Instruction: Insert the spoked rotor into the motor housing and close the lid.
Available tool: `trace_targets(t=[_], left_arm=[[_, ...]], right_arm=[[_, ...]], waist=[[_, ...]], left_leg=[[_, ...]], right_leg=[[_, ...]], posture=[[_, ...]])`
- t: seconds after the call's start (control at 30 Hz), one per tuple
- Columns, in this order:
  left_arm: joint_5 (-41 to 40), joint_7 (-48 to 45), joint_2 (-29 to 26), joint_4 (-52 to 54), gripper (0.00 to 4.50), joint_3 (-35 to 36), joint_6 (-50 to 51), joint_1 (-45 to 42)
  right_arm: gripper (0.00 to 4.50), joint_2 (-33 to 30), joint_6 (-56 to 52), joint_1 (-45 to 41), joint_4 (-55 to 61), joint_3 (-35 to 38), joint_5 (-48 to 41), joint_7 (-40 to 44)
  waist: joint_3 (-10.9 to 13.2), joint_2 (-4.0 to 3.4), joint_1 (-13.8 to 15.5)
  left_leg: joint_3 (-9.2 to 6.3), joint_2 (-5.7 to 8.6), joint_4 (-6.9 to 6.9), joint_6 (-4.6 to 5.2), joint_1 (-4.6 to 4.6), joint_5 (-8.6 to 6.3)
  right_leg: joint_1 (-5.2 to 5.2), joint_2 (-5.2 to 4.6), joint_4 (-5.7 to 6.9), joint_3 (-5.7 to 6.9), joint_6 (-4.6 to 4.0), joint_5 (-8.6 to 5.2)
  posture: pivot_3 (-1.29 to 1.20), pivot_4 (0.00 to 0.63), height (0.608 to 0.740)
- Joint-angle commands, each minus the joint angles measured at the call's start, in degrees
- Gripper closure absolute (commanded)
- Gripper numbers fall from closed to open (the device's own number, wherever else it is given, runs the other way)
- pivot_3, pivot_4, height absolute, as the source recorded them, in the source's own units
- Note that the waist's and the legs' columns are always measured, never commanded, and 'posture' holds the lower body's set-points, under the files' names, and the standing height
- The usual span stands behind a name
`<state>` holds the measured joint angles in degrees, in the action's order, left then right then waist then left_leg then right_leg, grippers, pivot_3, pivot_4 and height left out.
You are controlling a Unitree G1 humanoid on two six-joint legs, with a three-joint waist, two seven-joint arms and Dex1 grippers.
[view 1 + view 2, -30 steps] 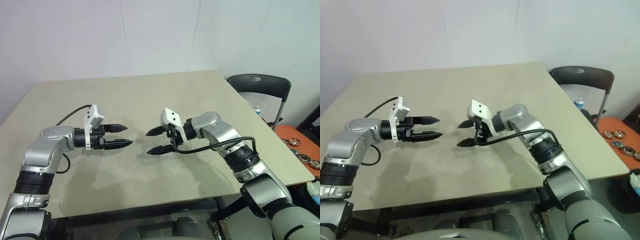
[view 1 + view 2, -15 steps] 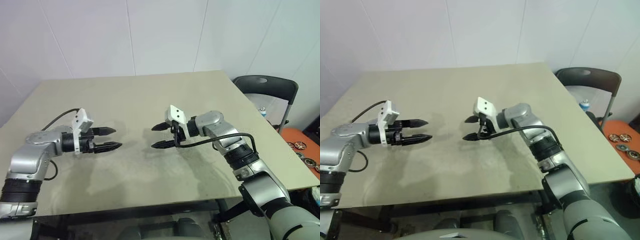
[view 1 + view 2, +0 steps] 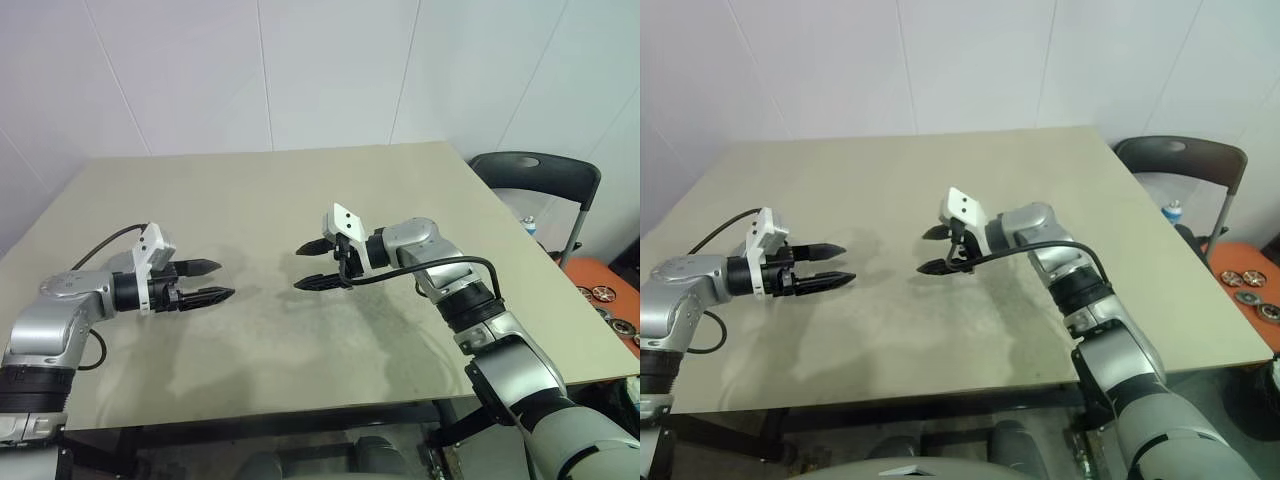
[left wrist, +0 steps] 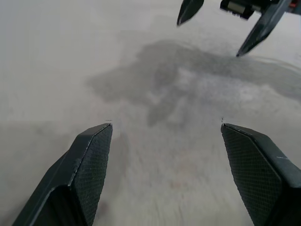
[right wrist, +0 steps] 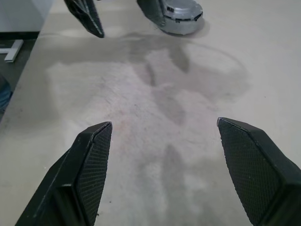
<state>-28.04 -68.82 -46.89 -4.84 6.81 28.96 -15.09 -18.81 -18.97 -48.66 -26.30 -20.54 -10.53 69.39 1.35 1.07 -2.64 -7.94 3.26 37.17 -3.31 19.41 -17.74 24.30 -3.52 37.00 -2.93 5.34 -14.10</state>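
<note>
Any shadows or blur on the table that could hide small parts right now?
Head views: faint, soft shadows of both arms lie on the table beneath the left gripper and right gripper; otherwise evenly lit, no glare. Left wrist view: the nearest stretch of table is smeared. Right wrist view: overlapping grey shadows mid-table, surface grain readable.

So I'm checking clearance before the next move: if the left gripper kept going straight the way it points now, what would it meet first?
Most likely the right gripper. The left gripper, jaws open and empty, points across the table toward it, with bare tabletop between. Depth is unclear, so it might pass just beside.
</note>
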Motion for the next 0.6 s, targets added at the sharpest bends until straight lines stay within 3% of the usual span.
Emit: trace_targets(t=[0.03, 0.6], left_arm=[[-1.02, 0.55, -1.18, 2.4, 0.56, 2.81, -0.14, 0.37], [-3.03, 3.24, -1.01, 6.12, 0.56, 5.91, 2.07, 4.2]], right_arm=[[0.76, 1.14, 0.25, -2.59, 0.28, 2.5, -0.75, 0.01], [0.76, 2.4, -0.7, -4.12, -0.93, 3.6, -0.3, 0.69]], waist=[[0.01, -0.01, 0.06], [0.03, -0.04, 0.07]], left_leg=[[0.0, 0.0, 0.0, 0.0, 0.0, 0.0], [0.01, 0.0, -0.01, 0.0, 0.0, 0.0]], right_leg=[[0.0, 0.0, 0.0, 0.0, 0.0, 0.0], [0.0, 0.0, 0.0, 0.0, 0.0, 0.0]], posture=[[0.0, 0.0, 0.74], [0.0, 0.0, 0.74]])
